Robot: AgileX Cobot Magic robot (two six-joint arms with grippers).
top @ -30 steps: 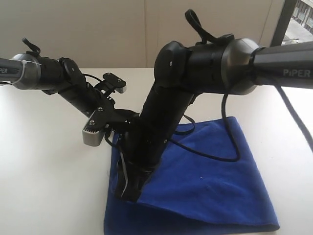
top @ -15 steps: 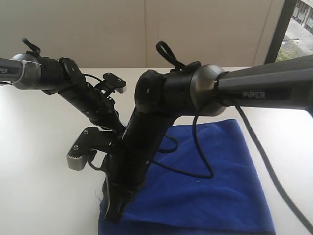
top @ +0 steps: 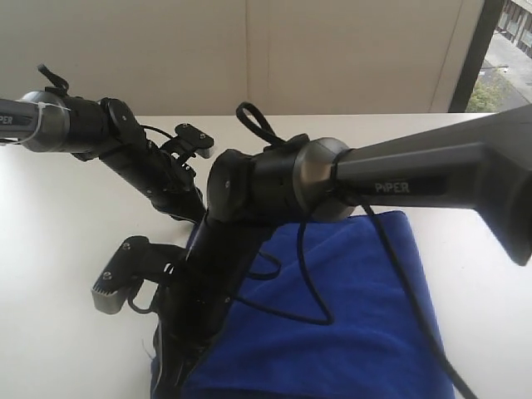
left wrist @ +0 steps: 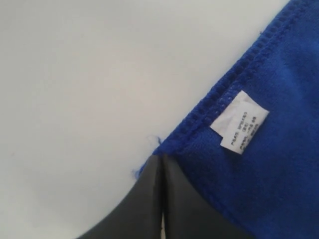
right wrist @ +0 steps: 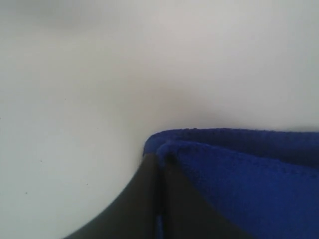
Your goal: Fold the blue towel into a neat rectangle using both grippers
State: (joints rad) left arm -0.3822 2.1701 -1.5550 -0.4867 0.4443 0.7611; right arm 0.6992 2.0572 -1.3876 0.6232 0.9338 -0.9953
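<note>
"PiPER" on right arm (top: 416,179), towel tag (left wrist: 239,122) print unreadable

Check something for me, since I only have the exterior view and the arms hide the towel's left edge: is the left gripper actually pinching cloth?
Observer: Yes. In the left wrist view the left gripper is shut on a stitched corner of the blue towel.
Operator: Which corner is that?
Observer: The one with the white tag, which lies face up close to the gripper.
Operator: And the right gripper?
Observer: The right gripper is shut too, on a doubled-over edge of the towel, with bare table beyond it.
</note>
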